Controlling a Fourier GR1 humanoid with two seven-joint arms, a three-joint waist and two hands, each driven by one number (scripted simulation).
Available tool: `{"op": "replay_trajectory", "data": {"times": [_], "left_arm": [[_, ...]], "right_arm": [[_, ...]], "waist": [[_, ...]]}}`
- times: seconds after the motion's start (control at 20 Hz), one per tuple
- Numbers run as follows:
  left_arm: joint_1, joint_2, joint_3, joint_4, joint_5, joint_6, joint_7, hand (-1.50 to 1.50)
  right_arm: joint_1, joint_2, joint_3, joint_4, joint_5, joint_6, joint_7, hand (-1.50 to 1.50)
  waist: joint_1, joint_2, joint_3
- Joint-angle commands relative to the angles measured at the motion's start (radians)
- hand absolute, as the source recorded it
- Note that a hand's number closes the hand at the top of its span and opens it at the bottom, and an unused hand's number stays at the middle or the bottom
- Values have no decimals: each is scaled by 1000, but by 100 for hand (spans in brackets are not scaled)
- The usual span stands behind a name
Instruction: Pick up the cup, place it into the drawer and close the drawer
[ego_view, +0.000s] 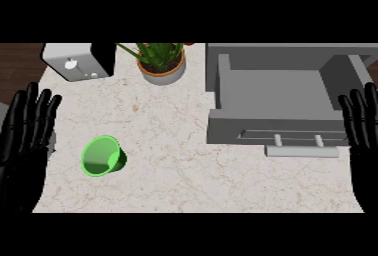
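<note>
Small green plastic cup (102, 156) tipped on pale marble surface (184, 175), untouched | grey drawer (277, 102) pulled open, ready to receive it | left hand (26, 130), right hand (363, 120) rest wide, fingers straight, holding nothing.

Cup (102, 156) lies front-left on counter (177, 150); open drawer (275, 95) right, plant (161, 61) perhaps behind.

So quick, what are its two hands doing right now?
Left hand: open, holding nothing, resting at the left edge.
Right hand: open, holding nothing, resting at the right edge.
</note>
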Motion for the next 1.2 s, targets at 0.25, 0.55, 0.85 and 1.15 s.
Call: {"op": "replay_trajectory", "data": {"times": [0.25, 0.55, 0.85, 1.15], "left_arm": [[72, 13, 52, 6, 142, -129, -135, -150], [87, -43, 69, 105, 307, -156, -61, -150], [71, -66, 49, 26, 291, -130, 6, -150], [-24, -67, 63, 134, 270, -117, 16, -150]], "right_arm": [[-56, 7, 23, 48, -16, 36, -16, -150], [-32, -9, 23, 11, -121, 95, 101, -150], [-100, 45, 89, -9, -34, 25, 163, -150], [-44, 33, 40, 61, -81, 94, 58, -150]], "waist": [[-16, -45, -15], [-20, -45, -15], [-18, -46, -15], [-21, -45, -15]]}}
